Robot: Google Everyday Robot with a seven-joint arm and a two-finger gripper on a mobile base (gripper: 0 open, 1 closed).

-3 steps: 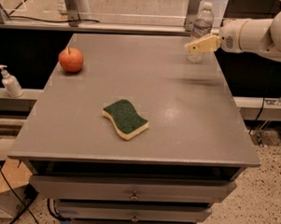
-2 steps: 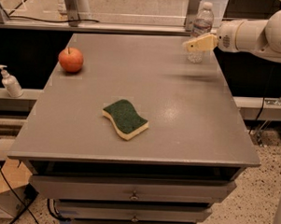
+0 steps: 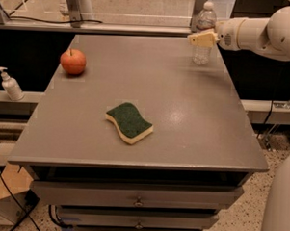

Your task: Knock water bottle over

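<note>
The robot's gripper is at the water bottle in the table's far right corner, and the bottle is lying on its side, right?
Not quite: the camera view shows the water bottle standing upright, not lying on its side. The gripper is indeed at it, in the far right corner of the table.

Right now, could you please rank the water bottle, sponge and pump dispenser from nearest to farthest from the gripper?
Gripper: at the table's far right corner.
1. Water bottle, right beside it.
2. Sponge, middle of table.
3. Pump dispenser, beyond the left edge.
</note>
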